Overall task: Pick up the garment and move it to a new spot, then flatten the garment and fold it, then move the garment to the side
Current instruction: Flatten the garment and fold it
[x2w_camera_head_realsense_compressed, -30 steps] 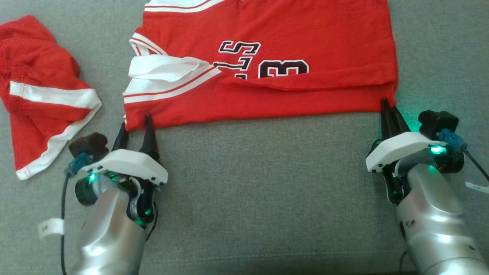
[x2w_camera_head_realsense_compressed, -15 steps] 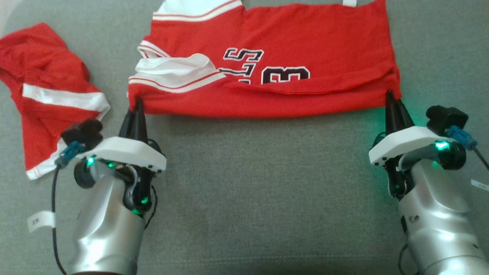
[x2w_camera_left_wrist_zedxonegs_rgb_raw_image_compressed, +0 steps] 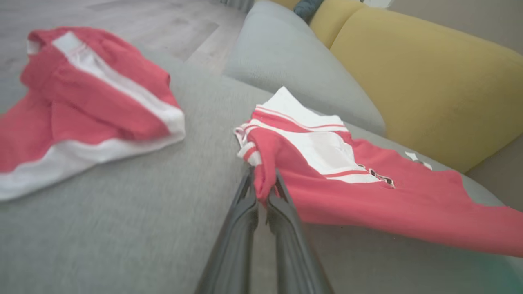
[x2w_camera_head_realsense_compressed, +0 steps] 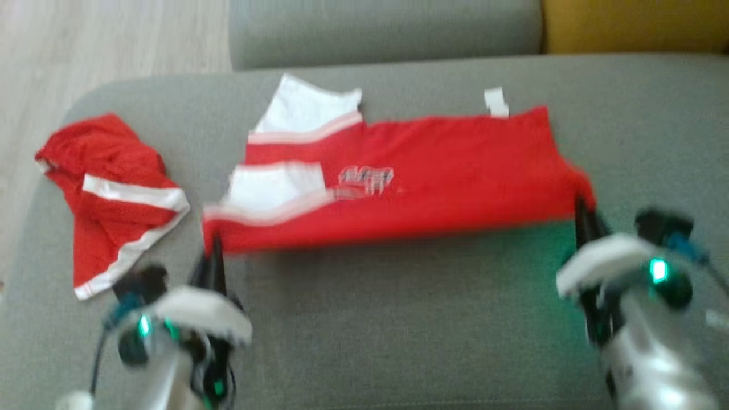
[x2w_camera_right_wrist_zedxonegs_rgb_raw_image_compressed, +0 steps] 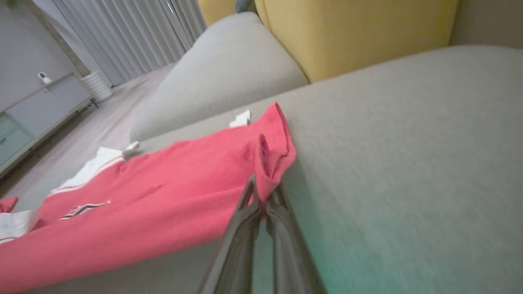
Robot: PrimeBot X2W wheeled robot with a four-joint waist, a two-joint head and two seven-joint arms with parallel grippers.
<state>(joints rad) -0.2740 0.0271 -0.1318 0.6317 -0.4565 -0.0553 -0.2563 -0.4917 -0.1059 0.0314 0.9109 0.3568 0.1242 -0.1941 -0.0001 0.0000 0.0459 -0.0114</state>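
Red jersey point(x2w_camera_head_realsense_compressed: 444, 182) lies spread on the grey sofa seat point(x2w_camera_head_realsense_compressed: 398, 330), beside the red shorts point(x2w_camera_head_realsense_compressed: 108, 182) but apart from them. Left gripper point(x2w_camera_head_realsense_compressed: 214, 247) is clamped tight on the near corner closest to the shorts, and right gripper point(x2w_camera_head_realsense_compressed: 580, 206) is pinched on the near corner farthest from them. The near side edge is stretched between them, likely so it lifts flat without bunching. Dark chest lettering is too blurred to read. The white tag point(x2w_camera_head_realsense_compressed: 496, 102), well away from the shorts, is also unreadable.

A home living room, shown by grey sofa point(x2w_camera_head_realsense_compressed: 398, 319), yellow cushion point(x2w_camera_right_wrist_zedxonegs_rgb_raw_image_compressed: 359, 36), curtains point(x2w_camera_right_wrist_zedxonegs_rgb_raw_image_compressed: 122, 36), sideboard point(x2w_camera_right_wrist_zedxonegs_rgb_raw_image_compressed: 41, 106).
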